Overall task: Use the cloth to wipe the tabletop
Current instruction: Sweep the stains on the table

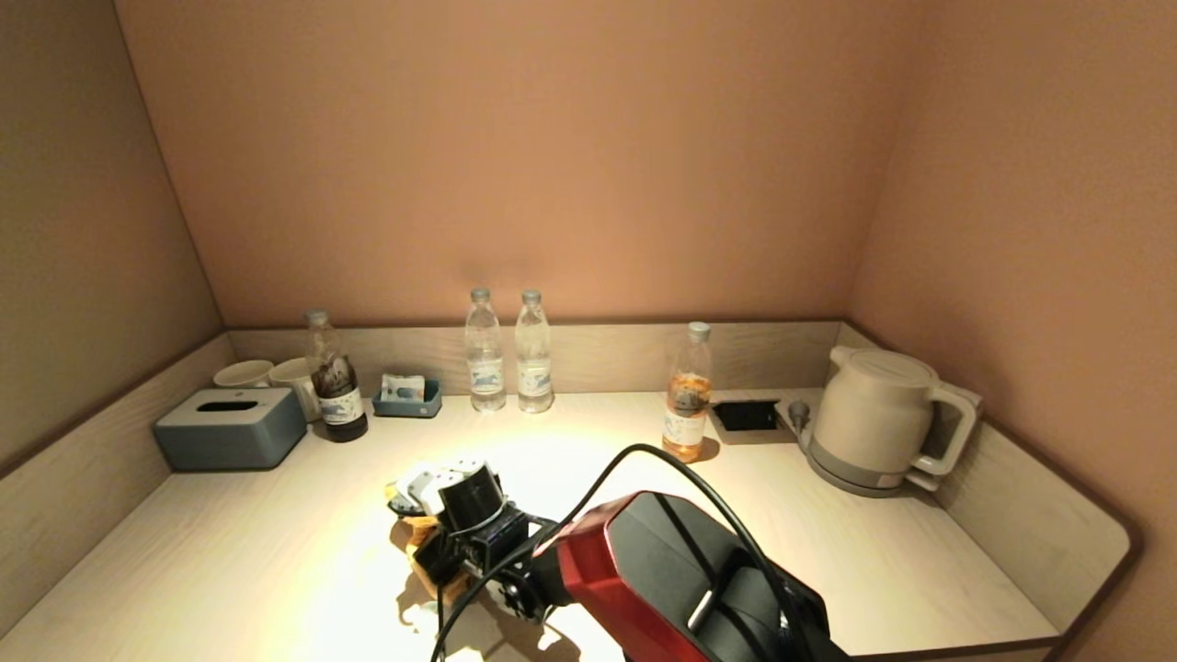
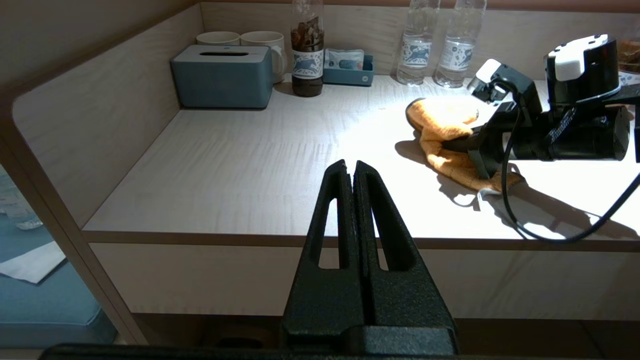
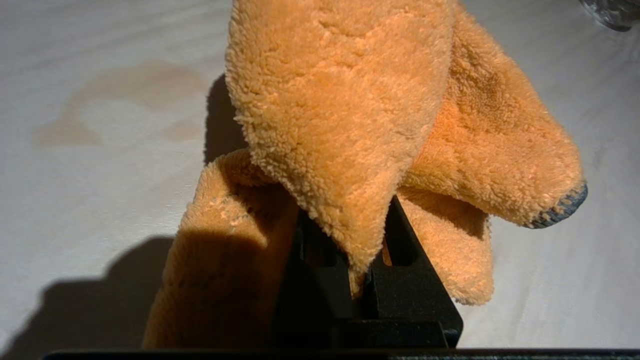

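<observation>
Your right pincer [image 2: 452, 145] sits low over the worktop [image 1: 828, 542], toward the front edge and a little left of centre, clenched on the orange cloth [image 3: 350, 125]. In the right wrist view the black fingers [image 3: 400, 280] meet with a fold of cloth pinched between them; the rest bunches over and around them and lies on the pale wood surface. The left wrist view shows the cloth [image 2: 445, 137] resting on the worktop [image 2: 240, 165] under the right pincer, in a bright pool of light.

A faint brownish stain [image 3: 120, 105] marks the surface just beside the cloth.

Your left pincer [image 2: 350, 172] hangs off the worktop, out past the front edge near the left corner, its two fingers pressed together with nothing between them.

Along the back edge you have: a grey-blue tissue box [image 1: 230, 428] at the left corner, two mugs [image 1: 271, 375] behind it, a dark bottle [image 1: 336, 391], a small blue tray [image 1: 407, 397], two clear water bottles [image 1: 508, 354], and an amber-filled bottle [image 1: 688, 395]. A kettle [image 1: 878, 418] stands in the back right corner.
</observation>
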